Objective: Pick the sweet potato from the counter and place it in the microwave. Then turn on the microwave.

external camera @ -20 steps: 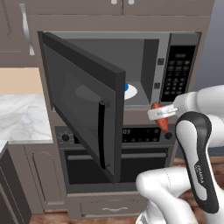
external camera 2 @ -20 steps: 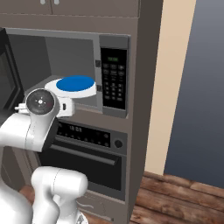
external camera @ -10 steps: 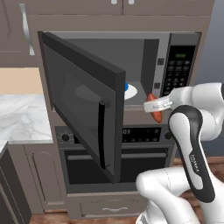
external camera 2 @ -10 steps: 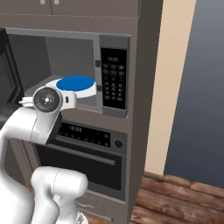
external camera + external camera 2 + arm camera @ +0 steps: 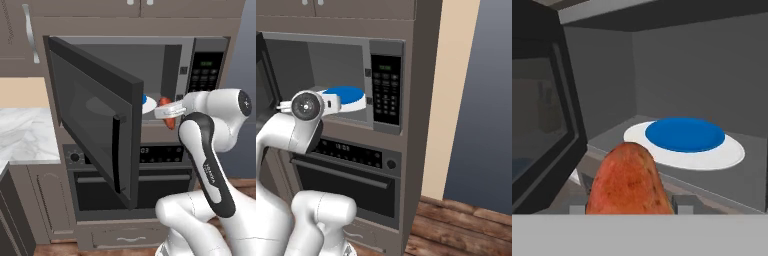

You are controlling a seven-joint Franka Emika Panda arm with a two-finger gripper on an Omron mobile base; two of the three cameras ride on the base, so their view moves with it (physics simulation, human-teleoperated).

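The oblong reddish-orange sweet potato [image 5: 629, 182] was clamped in the two-finger gripper [image 5: 167, 111] of the white arm, held just in front of the open mouth of the wide grey-steel built-in microwave [image 5: 200, 50]. The pick from the white marble worktop [image 5: 25, 135], which lay well to the left of the microwave, therefore looked done. The microwave's dark glass door [image 5: 95, 117] stood swung wide to the left, and inside the cavity a round blue plate [image 5: 684, 134] rested on the white turntable [image 5: 732, 155]. In the hand view the sweet potato sat at the threshold of the microwave, short of the turntable and above the cavity floor, touching neither as far as could be told. In the right base view the arm's wrist hid the gripper in front of the cavity, with the blue plate beyond it. Still to do, by this judgement: carry the sweet potato further into the microwave, set it down on or beside the plate, release, withdraw, shut the door, and press a start key on the black keypad panel [image 5: 386, 92] at the microwave's right.
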